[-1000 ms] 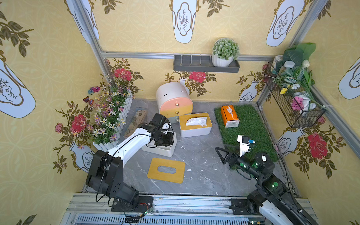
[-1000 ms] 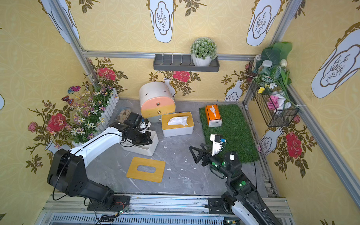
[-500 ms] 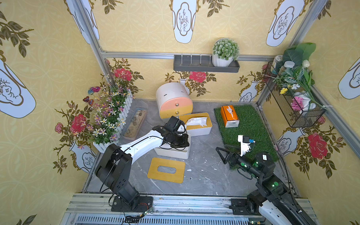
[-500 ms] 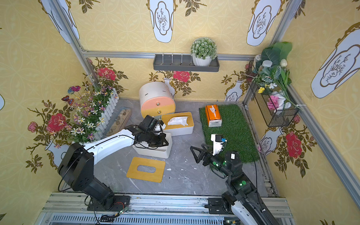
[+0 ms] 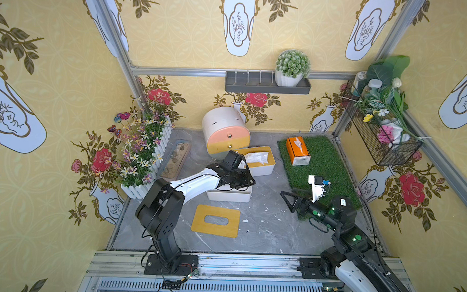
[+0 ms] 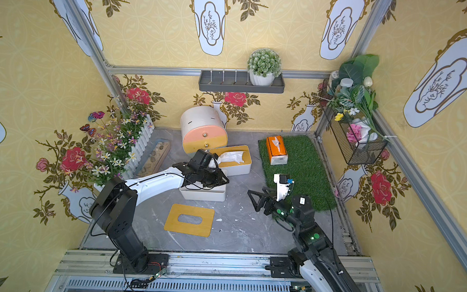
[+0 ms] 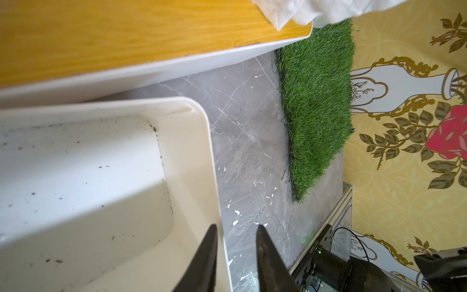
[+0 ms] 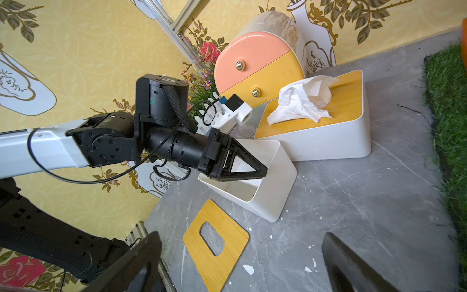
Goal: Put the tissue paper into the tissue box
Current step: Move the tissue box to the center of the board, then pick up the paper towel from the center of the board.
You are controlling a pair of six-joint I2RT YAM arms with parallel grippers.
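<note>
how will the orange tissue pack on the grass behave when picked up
Probably light and squashy: the orange tissue pack looks soft-wrapped, so it may dent when squeezed. Lying flat on the grass mat, it seems unlikely to roll or tip.

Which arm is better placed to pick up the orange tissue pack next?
Right. The right gripper is open, empty and beside the grass mat where the orange tissue pack lies. The left gripper straddles the wall of the empty white box, farther from the pack.
</note>
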